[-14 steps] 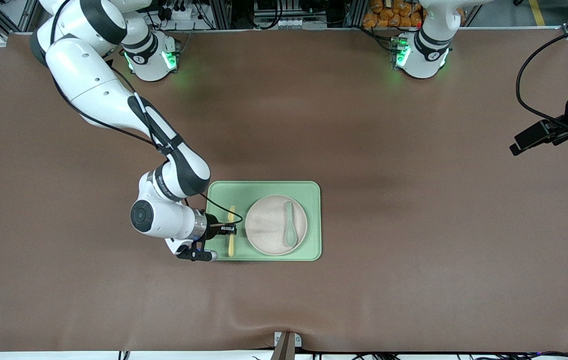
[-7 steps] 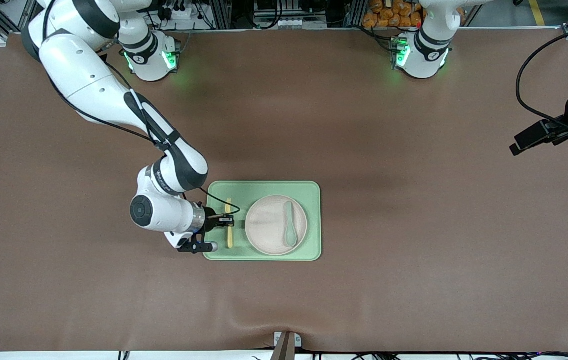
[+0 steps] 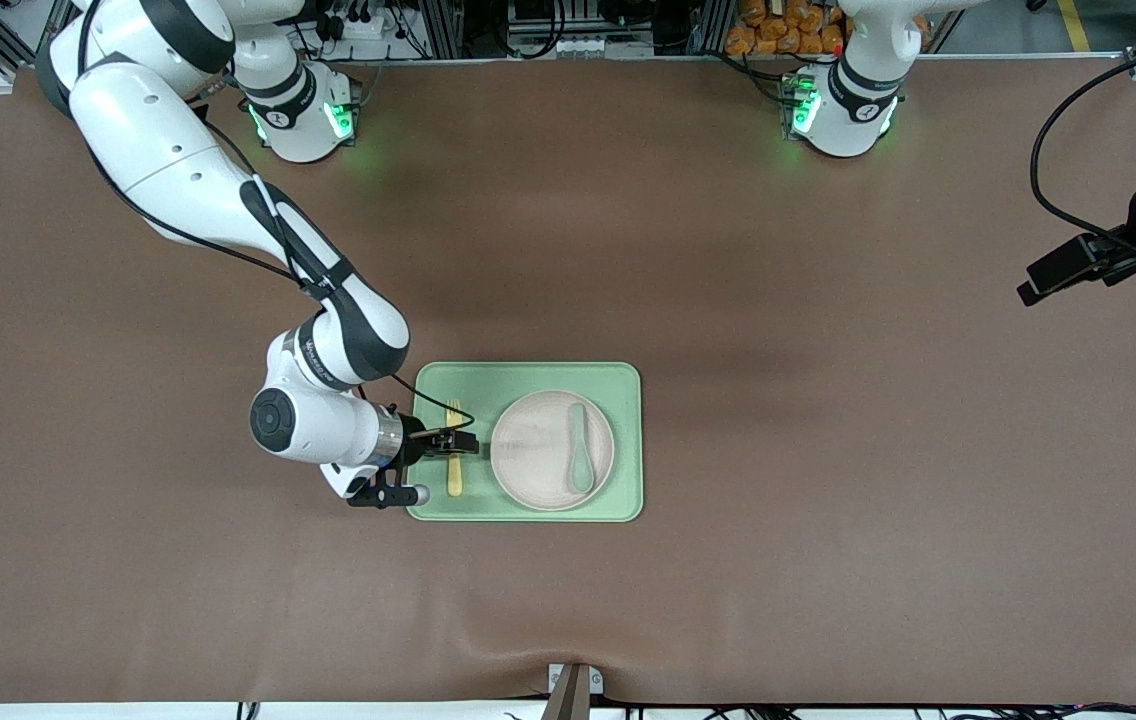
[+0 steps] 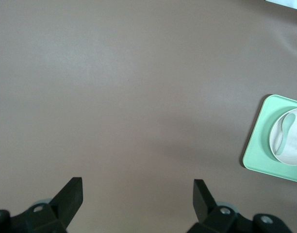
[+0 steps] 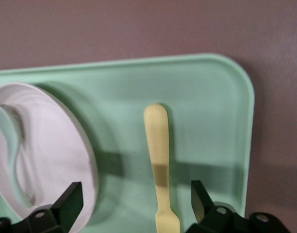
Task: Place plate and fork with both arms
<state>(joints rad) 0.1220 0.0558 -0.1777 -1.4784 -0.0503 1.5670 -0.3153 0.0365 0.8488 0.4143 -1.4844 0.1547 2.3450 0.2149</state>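
The pale yellow fork (image 3: 454,478) lies on the light green tray (image 3: 528,375), beside the beige speckled plate (image 3: 538,450), toward the right arm's end. My right gripper (image 3: 458,442) hangs low over the fork's middle. In the right wrist view it (image 5: 137,199) is open, with the fork (image 5: 158,160) lying between the fingers untouched and the plate (image 5: 46,145) to one side. My left gripper (image 4: 138,189) is open and empty, waiting high over bare table at the left arm's end.
A grey-green spoon (image 3: 580,450) lies in the plate and also shows in the right wrist view (image 5: 12,145). The tray's raised rim (image 5: 245,121) runs close beside the fork. Brown table surface (image 3: 828,450) surrounds the tray.
The right gripper and the fork shifted together a little farther from the front camera and toward the right arm's end. The left arm barely moved.
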